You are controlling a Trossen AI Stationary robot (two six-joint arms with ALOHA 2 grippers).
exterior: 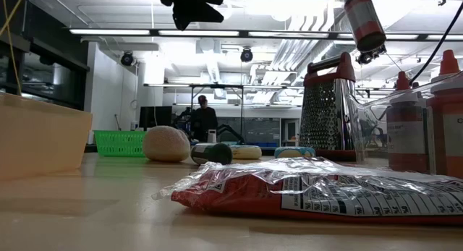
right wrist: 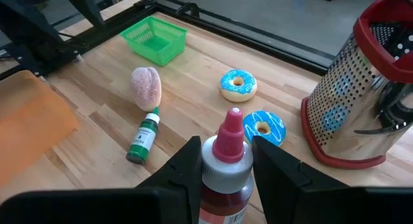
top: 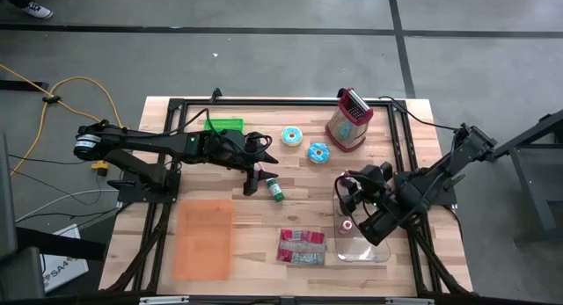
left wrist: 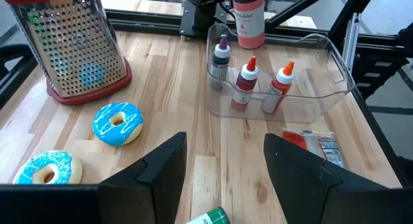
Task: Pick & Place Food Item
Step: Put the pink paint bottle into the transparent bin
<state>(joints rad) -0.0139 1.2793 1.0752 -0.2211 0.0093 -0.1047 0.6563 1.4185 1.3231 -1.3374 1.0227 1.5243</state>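
Observation:
My right gripper [top: 348, 199] is shut on a red sauce bottle [right wrist: 224, 179] with a pink-red cap and holds it above the clear bin [top: 361, 248] near the table's right front. My left gripper [left wrist: 226, 169] hangs open over the middle of the table, above a small green-capped bottle [top: 275, 191] lying on its side. Two blue-iced donuts [top: 292, 136] [top: 318, 152] lie flat farther back. A pink rounded food item [right wrist: 146, 87] rests on the wood beside the green bottle. My right gripper pinches the sauce bottle's upper body just below the cap [right wrist: 226, 175], one finger [right wrist: 186, 169] on each side. The cap end sticks out past the fingertips. The bottle [exterior: 364, 23] is lifted clear of the table and tilted.
The clear bin [left wrist: 326, 62] holds three small sauce bottles. A metal grater with red trim [top: 349, 120] stands at the back right and a green basket [top: 224, 125] at the back left. A red snack packet [top: 302, 246] and an orange board [top: 204, 239] lie near the front edge.

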